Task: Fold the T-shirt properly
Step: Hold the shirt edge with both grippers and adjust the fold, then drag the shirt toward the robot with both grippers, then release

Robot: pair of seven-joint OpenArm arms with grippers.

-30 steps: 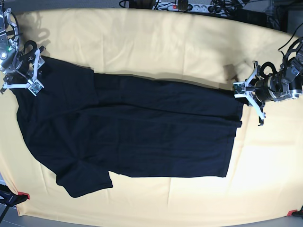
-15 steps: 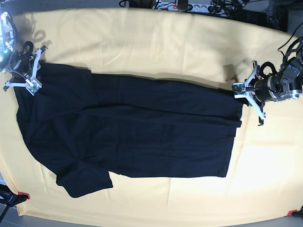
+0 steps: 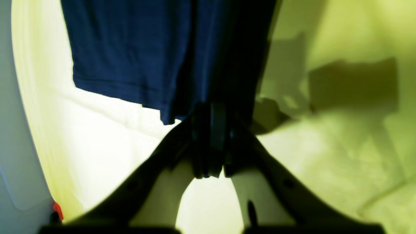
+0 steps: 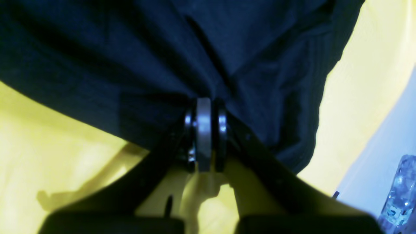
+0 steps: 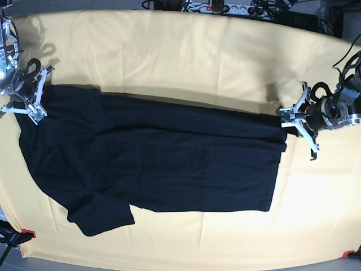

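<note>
1. Change noted: the right gripper (image 5: 35,96), standing wide at the shoulder end of the T-shirt (image 5: 152,161) a second ago, has now closed. The right wrist view shows its fingers (image 4: 204,130) clenched on a gathered bunch of dark fabric.
2. The left gripper (image 5: 289,117) was already pinching the hem corner and remains so; the left wrist view shows its fingers pressed together with the cloth edge caught between them.
3. The far edge of the garment runs about as straight between the two grippers as before, and the shoulder corner has hardly shifted outward.
4. Judgement: both ends of the far edge are secured, so the rig appears ready to lift that edge and carry it over toward the near side for a lengthwise fold.
5. Location: the T-shirt lies spread across the middle of the yellow cloth (image 5: 186,51), one sleeve (image 5: 101,217) jutting at the near side.
6. Material: soft, matte black knit that creases radially at the pinch points. The yellow cloth beneath shows shallow wrinkles.
</note>
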